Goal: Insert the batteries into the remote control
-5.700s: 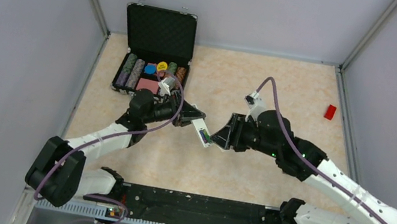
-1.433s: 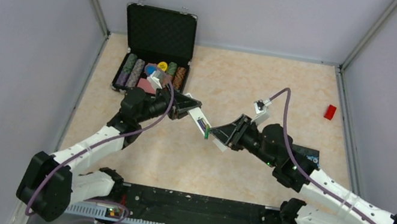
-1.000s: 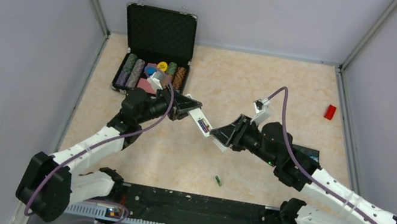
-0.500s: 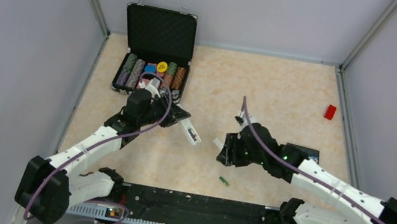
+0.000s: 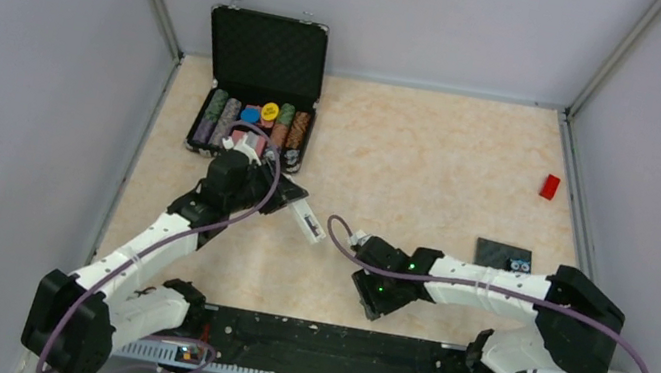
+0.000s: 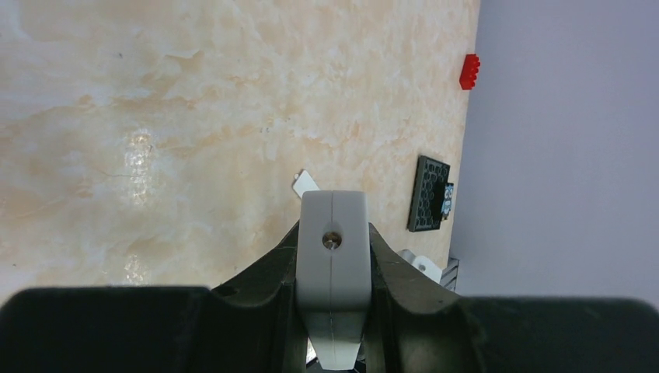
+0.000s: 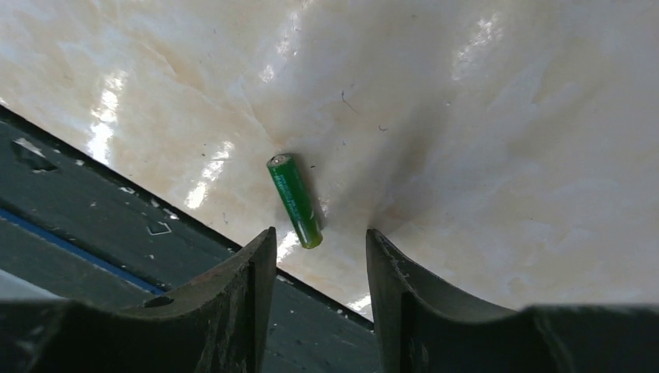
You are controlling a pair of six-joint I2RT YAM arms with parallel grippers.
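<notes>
My left gripper [image 5: 296,203] is shut on the white remote control [image 5: 309,219], held above the table with its dark recess up; the remote's end face fills the left wrist view [image 6: 332,264] between the closed jaws of that gripper [image 6: 332,233]. The green battery [image 7: 295,200] lies loose on the table beside the black front rail, just ahead of my open right gripper [image 7: 319,241]. In the top view the right gripper [image 5: 377,305] points down and hides that battery. I cannot make out the dark purple battery.
An open black case of poker chips [image 5: 251,123] stands at the back left. A small white cover plate [image 6: 305,183] lies mid-table. A black pad [image 5: 503,256] and a red block [image 5: 549,187] lie at the right. The black rail [image 5: 320,347] runs along the front.
The green battery fell from the remote to the table near the front rail. My right arm swung down over it with jaws open. My left arm drew the remote back left.
</notes>
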